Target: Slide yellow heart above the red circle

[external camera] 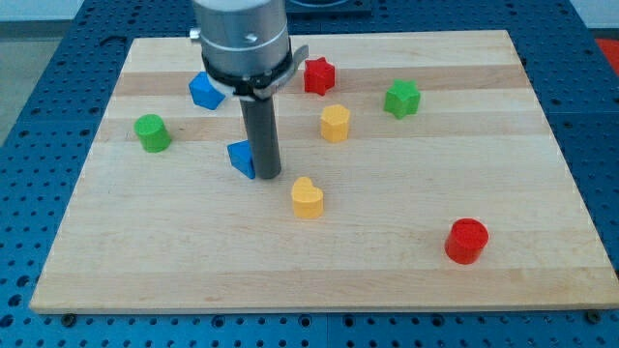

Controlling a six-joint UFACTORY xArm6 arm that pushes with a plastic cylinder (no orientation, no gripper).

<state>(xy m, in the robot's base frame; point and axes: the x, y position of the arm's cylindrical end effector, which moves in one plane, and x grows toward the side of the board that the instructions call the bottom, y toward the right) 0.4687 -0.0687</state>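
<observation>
A green cylinder (152, 132) stands near the left edge of the wooden board (542, 174), in its upper half. To its right, a blue block (205, 90) sits close to the top edge, partly behind the arm's metal collar (244, 43). The dark rod comes down from that collar, and its tip (268, 176) rests on the board left of centre, touching a small blue triangular block (241, 158) on its left side. The arm carries no gripper, only this rod, so nothing is held. The yellow heart (308, 197) lies just right of and below the tip, apart from it, near the board's middle. Above it sits a yellow block (335, 123), and a red star-like block (318, 75) is near the top edge. Further right is a green block (401, 98). The red circle (466, 241) stands toward the bottom right corner, well apart from the heart.
</observation>
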